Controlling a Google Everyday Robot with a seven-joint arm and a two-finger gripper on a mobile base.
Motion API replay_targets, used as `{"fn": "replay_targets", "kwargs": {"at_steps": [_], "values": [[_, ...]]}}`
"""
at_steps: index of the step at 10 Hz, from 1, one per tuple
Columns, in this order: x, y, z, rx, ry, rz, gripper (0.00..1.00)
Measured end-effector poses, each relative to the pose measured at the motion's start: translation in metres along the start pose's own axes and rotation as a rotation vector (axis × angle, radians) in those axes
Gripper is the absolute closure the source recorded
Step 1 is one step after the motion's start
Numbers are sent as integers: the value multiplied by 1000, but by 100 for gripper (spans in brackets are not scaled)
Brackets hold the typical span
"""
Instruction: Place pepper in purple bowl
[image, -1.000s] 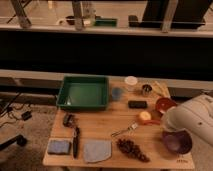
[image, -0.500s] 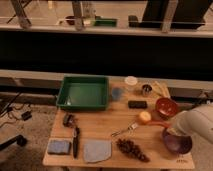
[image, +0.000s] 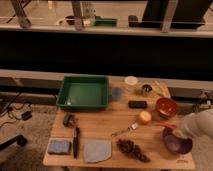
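Note:
The purple bowl (image: 176, 143) stands at the table's front right corner. My gripper (image: 178, 132) is at the end of the white arm that comes in from the right, low over the bowl's far rim. A slim orange-red streak, the pepper (image: 166, 126), pokes out to the left of the gripper, just beyond the bowl's rim. The pepper is held in the gripper.
A red-brown bowl (image: 166, 106) and an orange fruit (image: 145, 117) sit just behind the purple bowl. A fork (image: 125, 132), grapes (image: 132, 149), a grey cloth (image: 97, 150), a blue sponge (image: 59, 146) and a green tray (image: 84, 92) lie to the left. Cups stand at the back.
The white arm has drawn back to the right, so less of it covers the table. It now ends at the purple bowl's rim.

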Motion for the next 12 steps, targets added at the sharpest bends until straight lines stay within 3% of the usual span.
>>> {"fn": "replay_targets", "kwargs": {"at_steps": [5,8,9,12], "values": [[15,-5,1,-60,-25,83,86],[15,-5,1,-65,-32,93,85],[15,-5,1,-65,-32,92,80],[16,-5,1,-65,-32,94,49]]}}
